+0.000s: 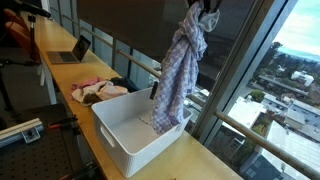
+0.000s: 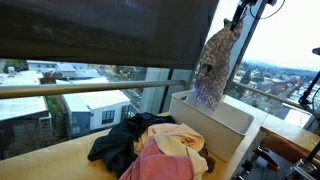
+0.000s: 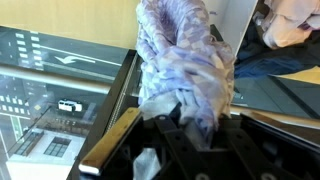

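Wrist view looks down past the gripper (image 3: 186,118) onto one checked cloth (image 3: 185,60). The jaws are closed on the cloth's bunched top, and the rest hangs straight below them.

In both exterior views, the largest thing is one long wooden counter (image 1: 212,162) (image 2: 55,162). It runs far beneath the jaws, with its long edge against the window glass (image 1: 250,60). The glass stands just behind the gripper (image 1: 206,8) (image 2: 238,20), so there is little room on that side. On the side of the jaws away from the glass the air is open. One handrail (image 1: 255,128) crosses the glass below jaw height.

One white bin (image 1: 125,138) (image 2: 228,125) sits on the counter directly under the jaws, with its top open. The checked cloth (image 1: 180,65) (image 2: 213,65) is lilac and white. Its lower end reaches below rim height inside the bin, near the bin's window-side wall, but the pictures do not show whether it touches the bin's floor. The bin's other three rims are well clear of the fabric.

One clothes pile (image 1: 100,90) (image 2: 150,148) lies on the counter just beside the bin, below and off to one side of the jaws. At least three pieces show in it: pink, cream and dark.

One laptop (image 1: 72,52) stands open farther along the counter, well apart from the jaws and beyond the pile.
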